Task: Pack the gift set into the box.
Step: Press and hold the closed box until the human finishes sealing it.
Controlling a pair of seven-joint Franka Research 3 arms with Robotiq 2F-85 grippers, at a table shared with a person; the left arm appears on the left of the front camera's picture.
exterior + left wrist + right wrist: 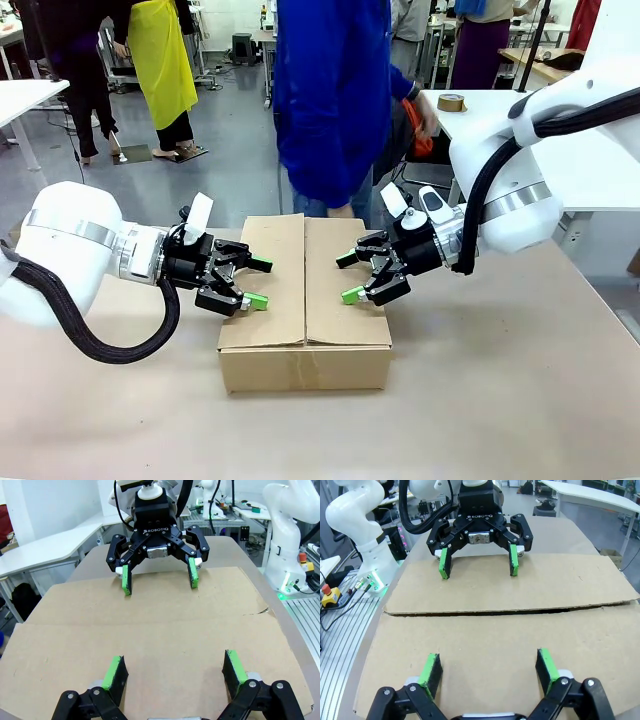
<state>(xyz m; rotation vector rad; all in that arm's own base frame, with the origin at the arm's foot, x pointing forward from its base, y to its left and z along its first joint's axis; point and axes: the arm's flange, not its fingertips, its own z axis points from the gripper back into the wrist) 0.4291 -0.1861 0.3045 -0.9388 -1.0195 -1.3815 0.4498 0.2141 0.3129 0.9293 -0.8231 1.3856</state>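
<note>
One box (pixel 305 300) sits on the counter (pixel 500 400), its two top flaps closed. Two claws are over it: the left claw (pixel 258 283) and the right claw (pixel 349 277), each with two green-padded fingers. One person (pixel 335 100) stands at the far side.

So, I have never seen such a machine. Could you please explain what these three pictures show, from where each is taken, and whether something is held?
These are two white robot arms at a table. Each ends in a gripper with two green-padded fingers. The front picture looks across the table: the left gripper and the right gripper face each other over a brown cardboard box whose top flaps are folded shut. The other two pictures come from cameras on the wrists, so each shows its own fingers at the bottom and the other gripper opposite. Both grippers are open and hold nothing. A person in a blue coat stands behind the table.
</note>
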